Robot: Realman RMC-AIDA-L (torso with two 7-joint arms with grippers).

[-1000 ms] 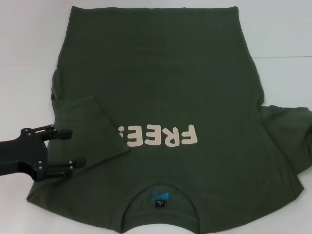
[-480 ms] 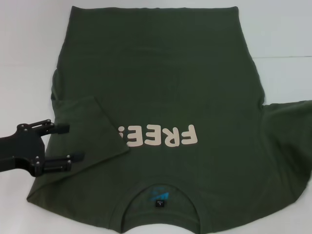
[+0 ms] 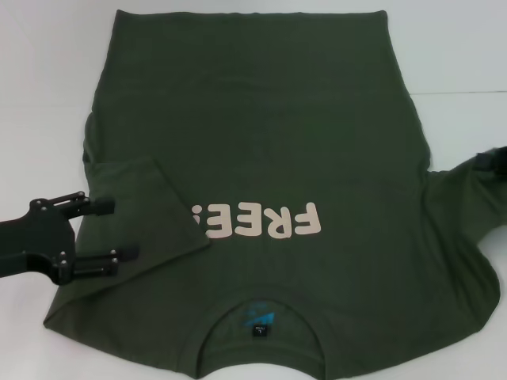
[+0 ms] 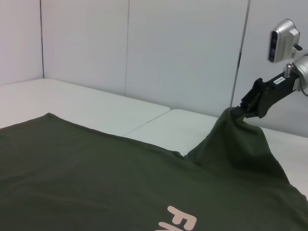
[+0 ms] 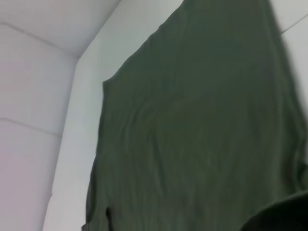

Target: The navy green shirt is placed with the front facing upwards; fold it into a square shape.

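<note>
The navy green shirt (image 3: 261, 134) lies front up on the white table (image 3: 47, 79), its cream "FREE!" print (image 3: 261, 222) and collar label (image 3: 259, 324) nearest me. One sleeve (image 3: 150, 214) is folded inward over the chest. My left gripper (image 3: 111, 230) hovers open beside that fold, at the shirt's left edge, holding nothing. My right gripper (image 3: 485, 162) shows at the right edge. In the left wrist view the right gripper (image 4: 240, 111) is shut on the other sleeve (image 4: 236, 144), which hangs lifted off the table like a tent.
White table surface runs around the shirt, with a seam (image 3: 467, 93) across the far right. Pale wall panels (image 4: 183, 53) stand behind the table. The shirt's hem (image 3: 245, 14) reaches near the far edge.
The right sleeve has risen off the table and drawn inward, and my right gripper has come into view at the right edge. My left gripper has kept its place and stays open.
</note>
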